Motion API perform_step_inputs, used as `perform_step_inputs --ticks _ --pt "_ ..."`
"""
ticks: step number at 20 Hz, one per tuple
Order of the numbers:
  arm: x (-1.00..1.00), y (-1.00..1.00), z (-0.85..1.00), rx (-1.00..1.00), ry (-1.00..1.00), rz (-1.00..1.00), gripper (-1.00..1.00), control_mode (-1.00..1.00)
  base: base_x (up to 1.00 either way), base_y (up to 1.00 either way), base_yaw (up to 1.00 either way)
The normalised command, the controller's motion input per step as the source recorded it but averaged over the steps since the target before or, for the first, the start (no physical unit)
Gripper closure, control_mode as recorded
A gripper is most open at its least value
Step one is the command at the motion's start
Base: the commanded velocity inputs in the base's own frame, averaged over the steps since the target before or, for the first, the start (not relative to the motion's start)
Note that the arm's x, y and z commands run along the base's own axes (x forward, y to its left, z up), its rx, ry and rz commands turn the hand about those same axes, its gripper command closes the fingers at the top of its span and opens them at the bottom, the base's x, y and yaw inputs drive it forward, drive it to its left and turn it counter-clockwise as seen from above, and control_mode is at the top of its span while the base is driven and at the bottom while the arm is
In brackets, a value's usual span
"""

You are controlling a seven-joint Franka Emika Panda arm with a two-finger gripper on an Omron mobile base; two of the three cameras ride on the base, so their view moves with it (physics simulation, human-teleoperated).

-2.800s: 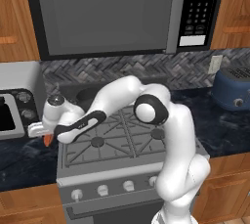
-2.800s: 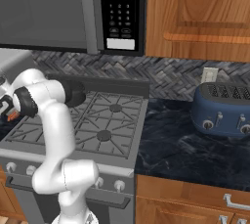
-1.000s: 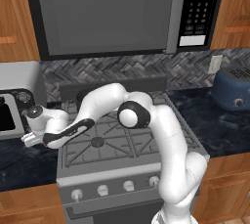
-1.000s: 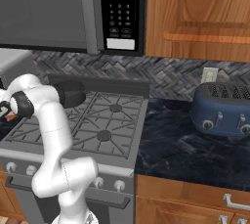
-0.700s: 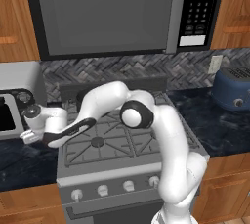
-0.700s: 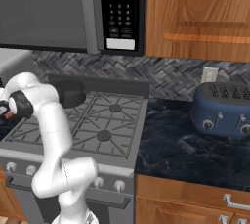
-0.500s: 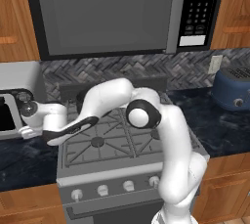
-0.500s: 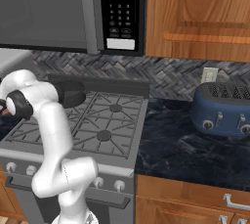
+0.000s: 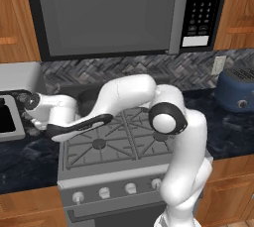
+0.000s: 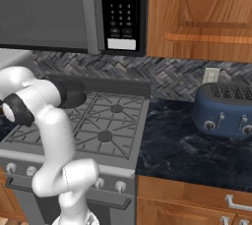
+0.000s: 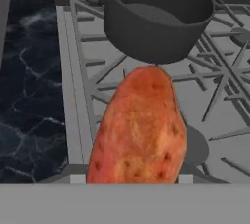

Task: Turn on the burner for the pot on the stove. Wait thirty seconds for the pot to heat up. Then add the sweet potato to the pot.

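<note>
Pincer (image 9: 29,117) is gripping the sweet potato (image 11: 139,130), which is hanging lengthwise from the hand above the front left part of the stove (image 9: 124,146), near its left edge beside the dark stone surface (image 9: 27,164). The pot (image 11: 156,15) is sitting on the rear left burner, just beyond the potato's far tip and empty inside as far as visible. Judgement: pickup is done; carrying over the rim and releasing are remaining. Burner state is not determinable, since no flame is showing and the white knobs (image 9: 104,193) are too small to read. Finger tips are hidden behind the potato in the hand view; in the left base view the forearm is blocking most of the pot
</note>
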Motion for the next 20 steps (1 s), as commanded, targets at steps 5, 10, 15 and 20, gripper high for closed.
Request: perform_step_inputs --ticks 5,10,15,20 --pt "0.03 -0.99 0.24 -0.01 -0.07 -0.27 1.00 -1.00 0.00 0.00 0.00" --pt "0.20 -0.65 0.85 0.06 -0.09 -0.10 1.00 -1.00 0.00 0.00 0.00" --pt "0.11 -0.53 0.50 0.12 -0.12 0.04 1.00 -1.00 0.00 0.00 0.00" --pt "0.15 -0.64 0.19 0.13 -0.06 0.19 1.00 -1.00 0.00 0.00 0.00"
